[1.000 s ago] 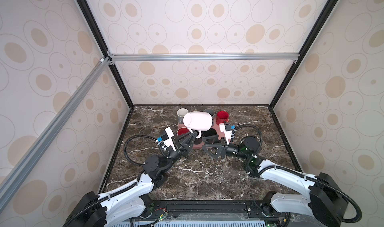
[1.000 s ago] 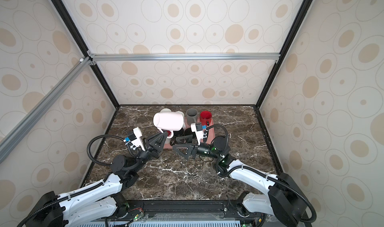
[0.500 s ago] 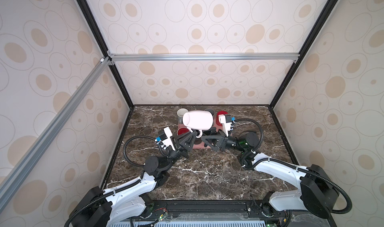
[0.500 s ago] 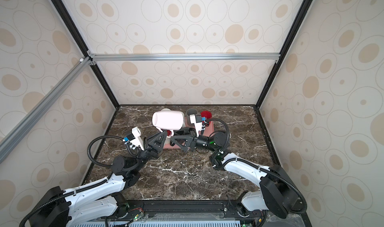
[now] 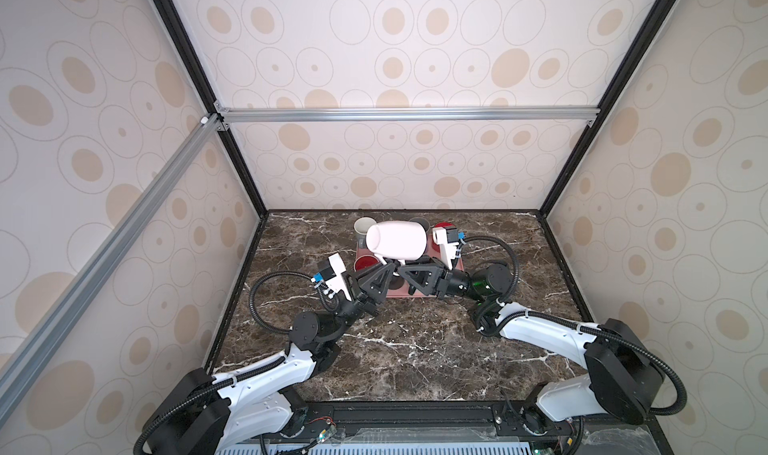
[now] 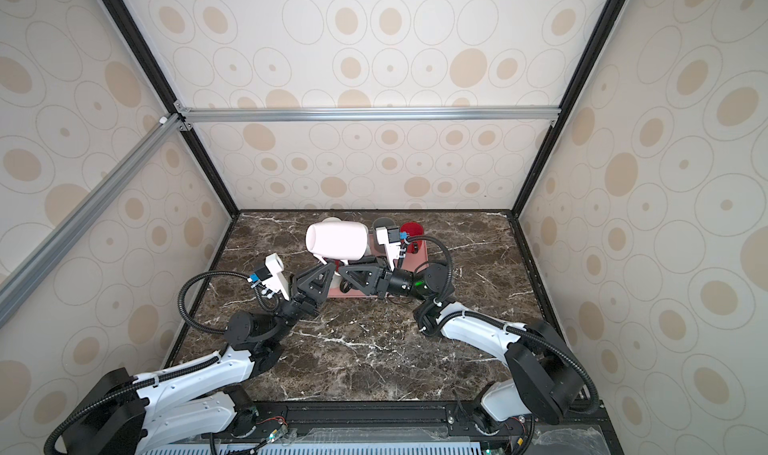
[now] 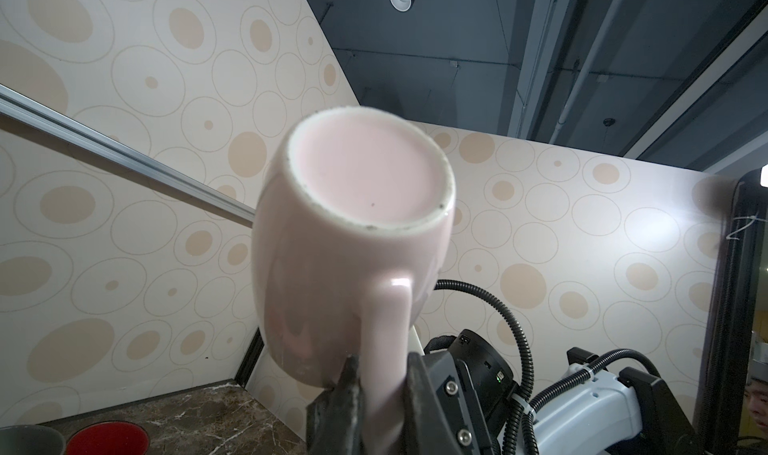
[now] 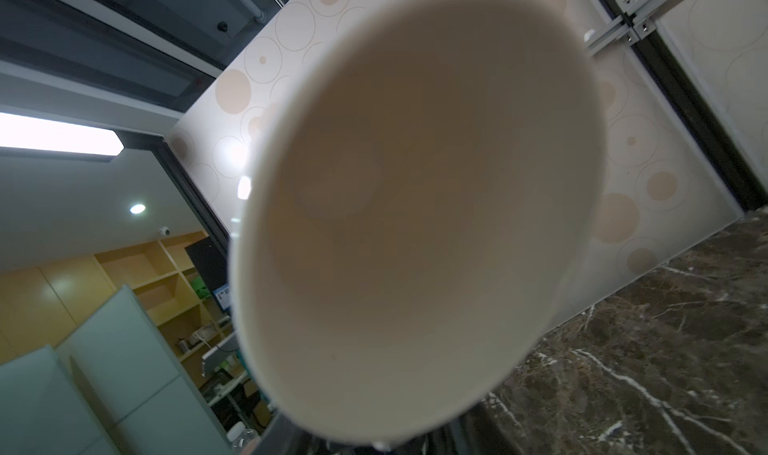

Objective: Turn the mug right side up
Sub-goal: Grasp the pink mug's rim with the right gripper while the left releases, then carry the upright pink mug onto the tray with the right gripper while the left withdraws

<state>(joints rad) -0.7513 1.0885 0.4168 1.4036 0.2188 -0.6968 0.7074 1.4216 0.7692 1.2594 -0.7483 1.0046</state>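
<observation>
Marble tabletop [image 5: 415, 349], dotted walls [image 5: 395, 58], left claw [image 7: 382, 372] clamped on mug [image 5: 397, 241] handle, right claw [image 5: 405, 271] state unclear.

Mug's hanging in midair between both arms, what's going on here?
The left claw is shut on the handle of the pink mug, holding it on its side above the tray, base toward the left arm, mouth toward the right. The right claw sits just under the mug beside it; whether it grips anything can't be seen. The mug isn't upright yet.
</observation>
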